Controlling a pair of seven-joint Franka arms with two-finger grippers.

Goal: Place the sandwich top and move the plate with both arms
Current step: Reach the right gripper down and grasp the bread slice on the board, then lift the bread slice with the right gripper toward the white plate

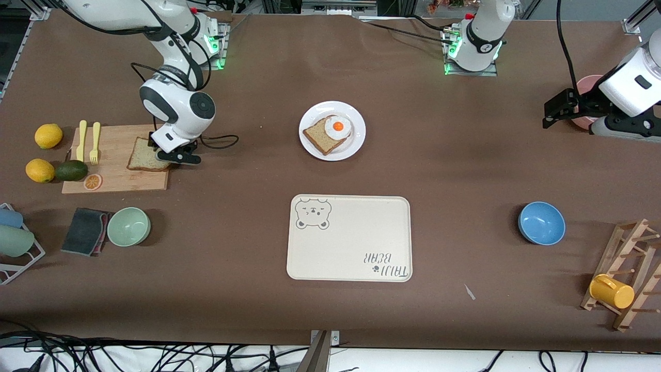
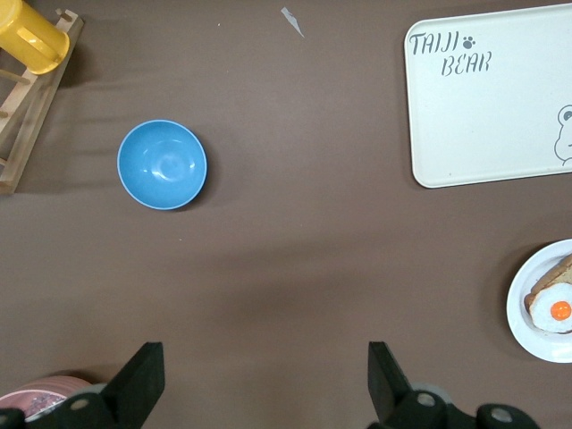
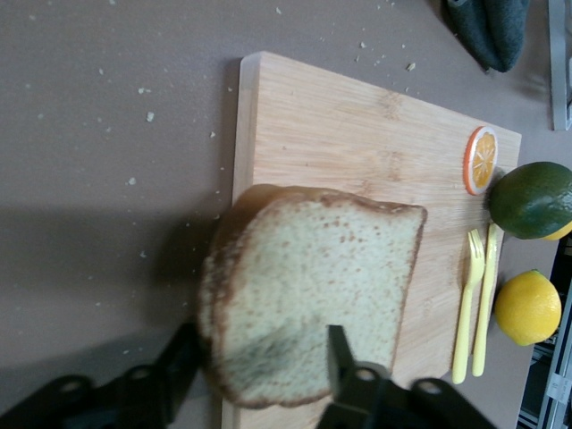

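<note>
The sandwich top (image 3: 313, 286) was seen on the cutting board (image 1: 116, 175), tilted, one edge between the closing jaws of the right gripper (image 1: 173, 155). The plate (image 1: 332, 130) with egg slice was untouched; placing and moving remained. The left gripper (image 2: 264, 380) waited, jaws apart.

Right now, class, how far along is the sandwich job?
Done: nothing placed yet. In hand: the right gripper straddles an edge of the sandwich top on the cutting board. Left: set it on the egg slice on the plate, then move the plate. The left gripper waits, open.
</note>
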